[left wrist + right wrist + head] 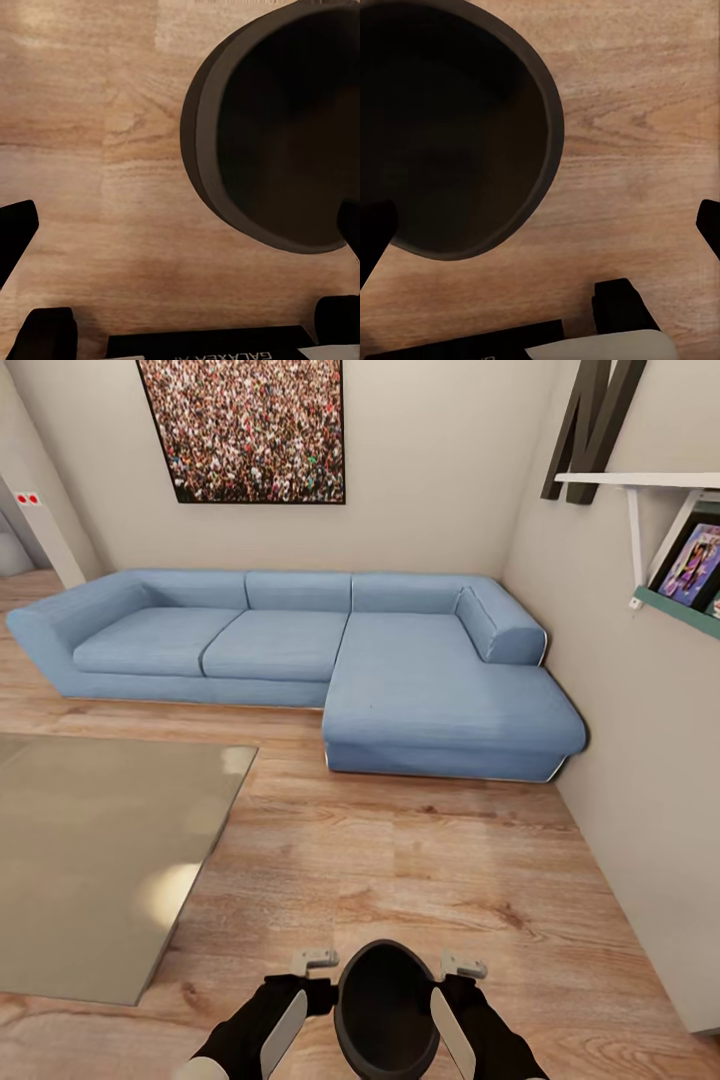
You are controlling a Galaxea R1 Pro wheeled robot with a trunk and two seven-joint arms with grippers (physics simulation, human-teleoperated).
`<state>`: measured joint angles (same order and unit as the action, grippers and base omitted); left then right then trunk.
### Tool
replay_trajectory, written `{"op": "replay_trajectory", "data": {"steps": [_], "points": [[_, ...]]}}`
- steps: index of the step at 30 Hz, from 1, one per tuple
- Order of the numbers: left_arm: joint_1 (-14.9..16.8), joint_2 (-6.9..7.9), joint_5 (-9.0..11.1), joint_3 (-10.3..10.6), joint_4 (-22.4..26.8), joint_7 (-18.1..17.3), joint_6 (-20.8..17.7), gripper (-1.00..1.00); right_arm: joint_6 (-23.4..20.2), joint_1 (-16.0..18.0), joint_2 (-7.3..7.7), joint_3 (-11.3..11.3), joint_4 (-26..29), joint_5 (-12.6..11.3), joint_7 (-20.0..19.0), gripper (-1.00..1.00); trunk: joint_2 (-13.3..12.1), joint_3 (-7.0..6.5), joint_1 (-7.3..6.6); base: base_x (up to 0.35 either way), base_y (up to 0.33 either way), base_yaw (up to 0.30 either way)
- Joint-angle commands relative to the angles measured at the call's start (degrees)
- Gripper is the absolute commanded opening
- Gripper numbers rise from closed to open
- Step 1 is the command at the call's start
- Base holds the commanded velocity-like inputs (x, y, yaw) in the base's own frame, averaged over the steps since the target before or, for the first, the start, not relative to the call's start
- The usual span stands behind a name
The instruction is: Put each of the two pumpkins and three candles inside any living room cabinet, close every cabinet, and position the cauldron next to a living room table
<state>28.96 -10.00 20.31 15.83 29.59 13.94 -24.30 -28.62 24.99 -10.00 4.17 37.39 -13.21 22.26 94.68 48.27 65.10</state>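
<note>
Two arms carry the cauldron (386, 1010) between them, low in front of the robot above the wooden floor (420, 880). The left gripper (314, 966) and right gripper (462, 970) each flank its rim with fingers spread wide, pressing from opposite sides rather than pinching, I'd judge because the pot is too broad for one. The glass-topped table (90, 860) lies close by on the left; the blue sofa (300, 650) stands beyond.

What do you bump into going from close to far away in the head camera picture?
cauldron → wooden floor → blue sofa → crowd picture on the wall.
</note>
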Motion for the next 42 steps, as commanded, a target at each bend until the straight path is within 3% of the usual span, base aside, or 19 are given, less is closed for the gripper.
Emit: {"op": "replay_trajectory", "data": {"steps": [1,8,24,35,42], "points": [[0.0,0.0,0.5,0.2,0.4,0.4,-0.1,1.0,-0.1,0.0,0.0,0.2,0.1,-0.5,0.5,1.0,0.4,0.23,0.22,0.0,0.0,0.0],[0.0,0.0,0.6,0.2,0.9,0.0,0.2,1.0,0.0,0.0,0.0,0.2,0.1,-0.5,0.6,1.0,3.2,1.49,1.76,0.0,0.0,0.0],[0.0,0.0,0.8,0.3,0.6,-8.8,2.6,1.0,0.1,0.0,0.0,0.2,0.0,-0.5,0.5,1.0,9.7,4.36,5.27,0.0,0.0,0.0],[0.0,0.0,0.8,0.3,0.4,-9.3,2.9,1.0,0.3,0.0,0.0,0.2,0.0,-0.4,0.5,1.0,14.1,6.34,7.69,0.0,0.0,0.0],[0.0,0.0,0.7,0.3,-1.9,-9.0,8.2,1.0,0.3,0.0,0.0,0.2,0.0,-0.4,0.4,1.0,16.9,7.59,9.23,0.0,0.0,0.0]]}}
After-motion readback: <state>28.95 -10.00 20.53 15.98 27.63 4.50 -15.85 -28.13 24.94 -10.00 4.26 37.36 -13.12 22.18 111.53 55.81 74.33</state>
